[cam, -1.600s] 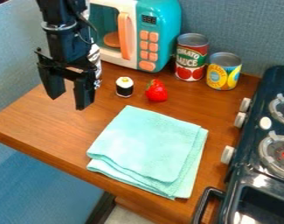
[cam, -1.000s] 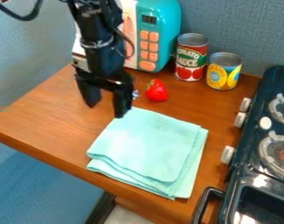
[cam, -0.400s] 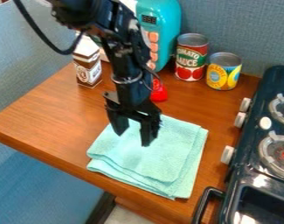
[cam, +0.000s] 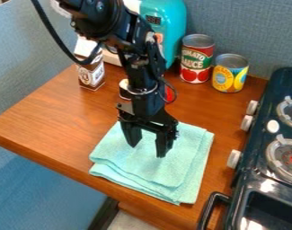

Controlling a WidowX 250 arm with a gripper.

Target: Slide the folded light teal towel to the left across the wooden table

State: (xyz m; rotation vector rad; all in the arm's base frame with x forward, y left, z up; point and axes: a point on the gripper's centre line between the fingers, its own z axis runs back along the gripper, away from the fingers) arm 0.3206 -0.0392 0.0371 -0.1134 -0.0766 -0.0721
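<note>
Since the earliest frame, the hand (cam: 148,150) has been moved from the cloth's 10 o'clock side to a position above it. The hand is released, its two fingers parted and nothing held; whether the folded turquoise cloth (cam: 151,175) is touched cannot be told. The cloth is laid flat on the bench (cam: 55,112). About it are seen: carton (cam: 91,76), 11 o'clock; two cans (cam: 196,65), 1 o'clock; toy stove (cam: 249,182), 3 o'clock.
</note>
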